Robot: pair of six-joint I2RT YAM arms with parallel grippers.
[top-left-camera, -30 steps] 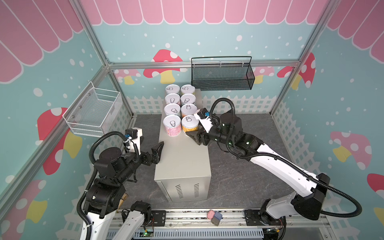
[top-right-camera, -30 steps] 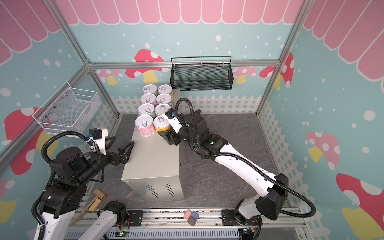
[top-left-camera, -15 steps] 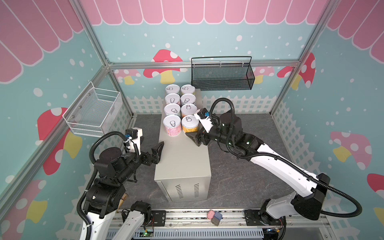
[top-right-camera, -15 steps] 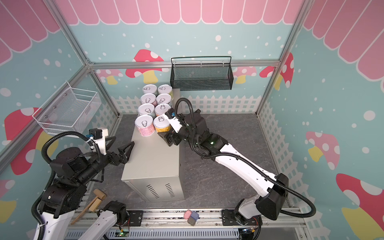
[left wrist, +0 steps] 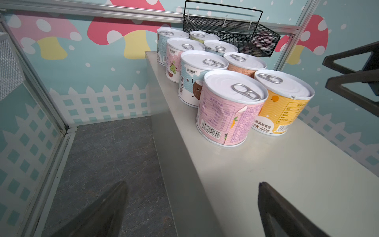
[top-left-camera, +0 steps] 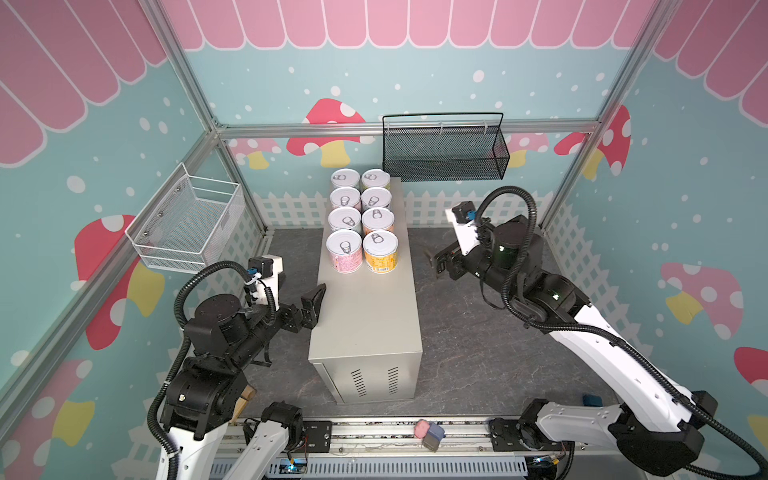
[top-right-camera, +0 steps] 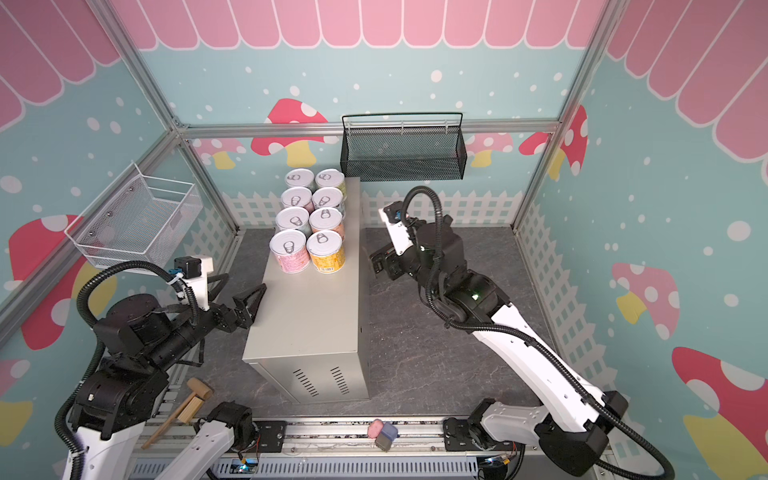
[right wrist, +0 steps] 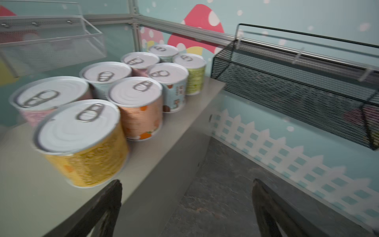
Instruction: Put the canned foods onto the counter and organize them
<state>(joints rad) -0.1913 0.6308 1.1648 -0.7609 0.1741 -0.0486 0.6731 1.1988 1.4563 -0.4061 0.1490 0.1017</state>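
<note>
Canned foods (top-left-camera: 361, 220): we count eight, two rows of four, at the far end of the surface (top-left-camera: 368, 316). Right fingers (right wrist: 113, 197), previously at the yellow can (top-left-camera: 380, 251), now spread and withdrawn; left fingers (left wrist: 272, 205) unchanged, spread.

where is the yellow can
In a top view the yellow can stands upright on the counter, nearest in the right column, beside the pink can and before the orange can.

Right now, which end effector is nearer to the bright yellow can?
Right. The right end effector hangs open just off the edge of the counter, beside the yellow can. The left end effector sits at the opposite edge, on the pink can side.
</note>
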